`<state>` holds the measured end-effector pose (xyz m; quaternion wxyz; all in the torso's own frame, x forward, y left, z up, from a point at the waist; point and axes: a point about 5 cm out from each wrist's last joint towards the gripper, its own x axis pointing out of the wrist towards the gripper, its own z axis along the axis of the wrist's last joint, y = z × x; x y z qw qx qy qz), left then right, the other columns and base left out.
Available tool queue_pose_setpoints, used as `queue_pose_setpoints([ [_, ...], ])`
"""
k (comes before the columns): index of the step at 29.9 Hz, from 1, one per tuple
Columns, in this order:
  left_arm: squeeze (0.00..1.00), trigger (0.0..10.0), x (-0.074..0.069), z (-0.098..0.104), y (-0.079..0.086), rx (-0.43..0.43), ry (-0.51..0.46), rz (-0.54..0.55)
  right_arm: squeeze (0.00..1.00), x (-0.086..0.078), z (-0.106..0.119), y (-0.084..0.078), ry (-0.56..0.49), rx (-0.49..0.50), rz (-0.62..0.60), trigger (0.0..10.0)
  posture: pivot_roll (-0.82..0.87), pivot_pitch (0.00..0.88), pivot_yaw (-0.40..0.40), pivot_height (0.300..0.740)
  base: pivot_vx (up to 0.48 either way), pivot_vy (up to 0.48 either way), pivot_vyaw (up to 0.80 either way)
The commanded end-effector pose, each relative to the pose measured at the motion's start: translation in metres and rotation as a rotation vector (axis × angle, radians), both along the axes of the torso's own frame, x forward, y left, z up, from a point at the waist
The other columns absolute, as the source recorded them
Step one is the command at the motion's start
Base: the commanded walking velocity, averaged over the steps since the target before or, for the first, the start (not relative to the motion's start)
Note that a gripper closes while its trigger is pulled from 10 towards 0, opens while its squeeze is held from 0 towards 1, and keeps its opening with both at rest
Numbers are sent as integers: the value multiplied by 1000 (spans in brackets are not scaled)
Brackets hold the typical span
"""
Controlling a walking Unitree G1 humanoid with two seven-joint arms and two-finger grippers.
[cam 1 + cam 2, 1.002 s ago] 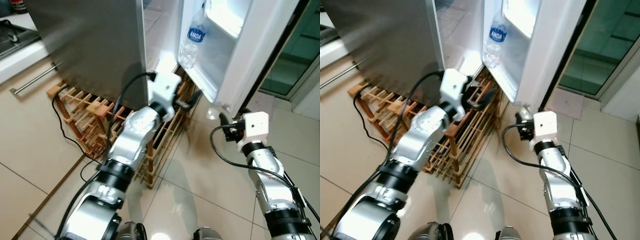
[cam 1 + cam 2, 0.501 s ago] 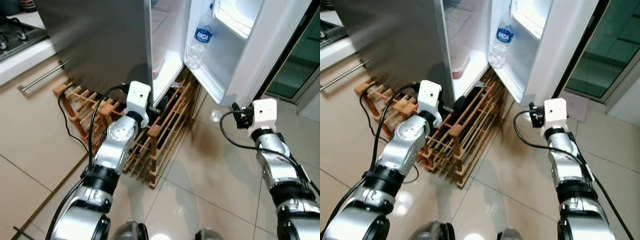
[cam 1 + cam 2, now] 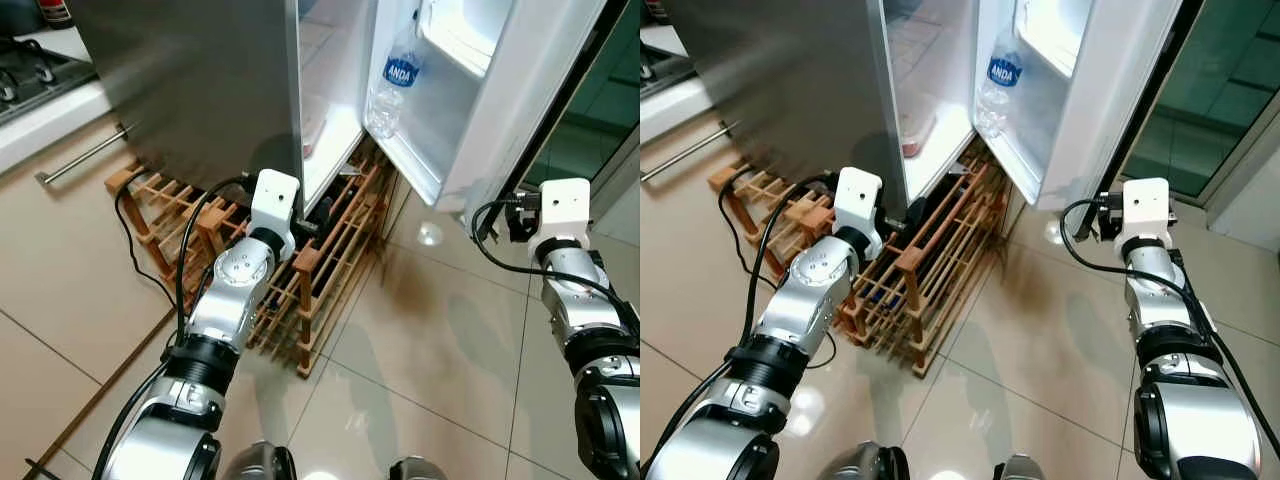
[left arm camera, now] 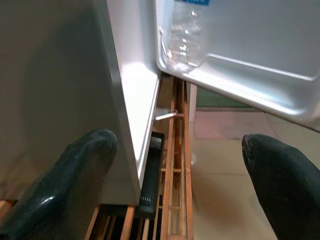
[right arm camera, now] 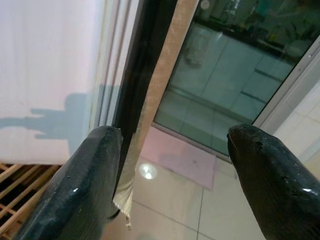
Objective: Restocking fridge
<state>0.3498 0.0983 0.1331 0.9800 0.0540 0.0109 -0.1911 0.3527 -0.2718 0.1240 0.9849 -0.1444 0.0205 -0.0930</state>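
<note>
White fridge door [image 3: 520, 90] open, one clear blue-labelled water bottle [image 3: 390, 85] shelved in it (restocking apparently unfinished); left gripper [image 4: 185, 185] and right gripper [image 5: 172, 175] spread wide, both empty.

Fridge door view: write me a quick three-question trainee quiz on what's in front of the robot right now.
1. True or false: a water bottle stands in the shelf of the open fridge door.
2. Multiple choice: what lies on the floor under the fridge? A) wooden rack B) blue bucket C) folded towel
3. Fill in: the left hand and the right hand both have their fingers ____.

Key: 1 true; 2 A; 3 open
</note>
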Motion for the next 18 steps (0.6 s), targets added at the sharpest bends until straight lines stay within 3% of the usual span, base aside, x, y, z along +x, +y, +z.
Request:
queue_pose_setpoints([
  [1,0,10000,-1,-3,0,-7,3,-14,31,4,8,0,-30,-2,-2,10000,-96,49,27,711,0,0,0],
  [6,0,10000,-3,4,-5,-43,-30,-34,39,5,9,6,-51,-15,24,10000,-100,48,26,711,197,0,0],
  [18,0,10000,-7,5,-18,-53,-41,-109,35,1,9,-2,-68,-54,-6,10000,-111,44,33,711,459,0,0],
])
